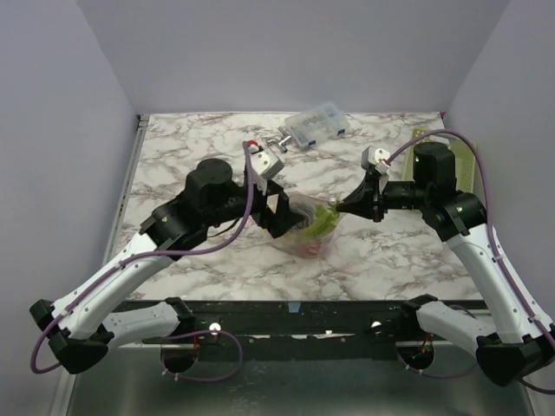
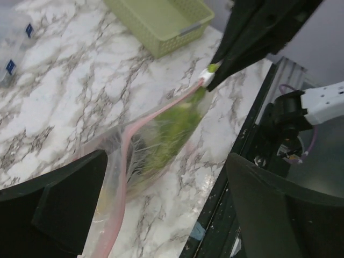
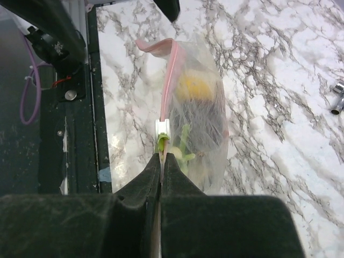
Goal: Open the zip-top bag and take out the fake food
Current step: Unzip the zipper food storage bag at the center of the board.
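The clear zip-top bag (image 1: pixel 310 227) hangs between the two arms above the marble table (image 1: pixel 199 139). Its pink zipper strip (image 3: pixel 170 70) runs away from my right gripper (image 3: pixel 163 157), which is shut on the strip's end just behind the white slider (image 3: pixel 163 129). The fake food is inside the bag: a yellow lemon (image 3: pixel 192 86), a dark piece and a green stalk (image 3: pixel 185 144). My left gripper (image 2: pixel 166 215) stands wide open at the bag's other end, and the pink strip (image 2: pixel 124 156) runs close by its left finger (image 2: pixel 54 209).
A green basket (image 2: pixel 161 21) stands at the table's right side behind the right arm. A clear plastic box (image 1: pixel 316 121) and a small metal fitting (image 1: pixel 279 139) lie at the back. The table's front edge and the black rail (image 2: pixel 231 177) run close beside the bag.
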`<act>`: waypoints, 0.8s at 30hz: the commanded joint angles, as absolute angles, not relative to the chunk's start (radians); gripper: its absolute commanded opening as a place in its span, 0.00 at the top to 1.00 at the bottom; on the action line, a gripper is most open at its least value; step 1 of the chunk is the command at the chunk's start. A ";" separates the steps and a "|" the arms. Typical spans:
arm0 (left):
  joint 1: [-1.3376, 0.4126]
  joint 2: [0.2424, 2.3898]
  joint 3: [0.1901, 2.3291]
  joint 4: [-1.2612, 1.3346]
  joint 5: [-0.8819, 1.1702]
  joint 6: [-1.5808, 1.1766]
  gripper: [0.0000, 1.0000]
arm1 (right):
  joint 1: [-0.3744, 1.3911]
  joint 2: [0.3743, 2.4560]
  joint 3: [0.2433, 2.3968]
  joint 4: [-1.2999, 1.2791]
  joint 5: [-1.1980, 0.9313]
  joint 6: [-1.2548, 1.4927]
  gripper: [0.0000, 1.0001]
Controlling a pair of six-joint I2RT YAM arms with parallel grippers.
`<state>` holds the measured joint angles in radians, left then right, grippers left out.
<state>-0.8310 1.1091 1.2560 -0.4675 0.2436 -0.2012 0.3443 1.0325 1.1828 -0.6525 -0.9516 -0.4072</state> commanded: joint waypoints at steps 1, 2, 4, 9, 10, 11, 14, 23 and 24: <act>-0.821 0.943 1.159 -0.297 0.432 -0.110 0.01 | 0.337 1.007 1.160 -0.696 -1.009 -0.497 1.00; -0.821 0.920 1.150 -0.282 0.447 -0.086 0.01 | 0.337 1.008 1.153 -0.699 -1.021 -0.509 1.00; -0.821 0.908 1.150 -0.270 0.517 -0.035 0.01 | 0.337 1.006 1.143 -0.701 -1.037 -0.529 0.99; -0.825 1.003 1.246 -0.353 0.650 0.134 0.05 | 0.335 0.993 1.123 -0.719 -1.064 -0.572 0.99; -0.832 1.024 1.262 -0.367 0.653 0.157 0.06 | 0.334 0.989 1.119 -0.724 -1.067 -0.581 1.00; -0.841 1.040 1.268 -0.370 0.653 0.177 0.06 | 0.334 0.984 1.114 -0.725 -1.070 -0.586 1.00; -0.884 1.067 1.263 -0.337 0.638 0.235 0.06 | 0.334 0.970 1.098 -0.724 -1.072 -0.602 1.00; -0.999 1.175 1.279 -0.288 0.427 0.332 0.13 | 0.331 0.971 1.091 -0.729 -1.077 -0.639 0.99; -1.004 1.184 1.274 -0.275 0.410 0.336 0.16 | 0.331 0.972 1.090 -0.729 -1.077 -0.640 0.99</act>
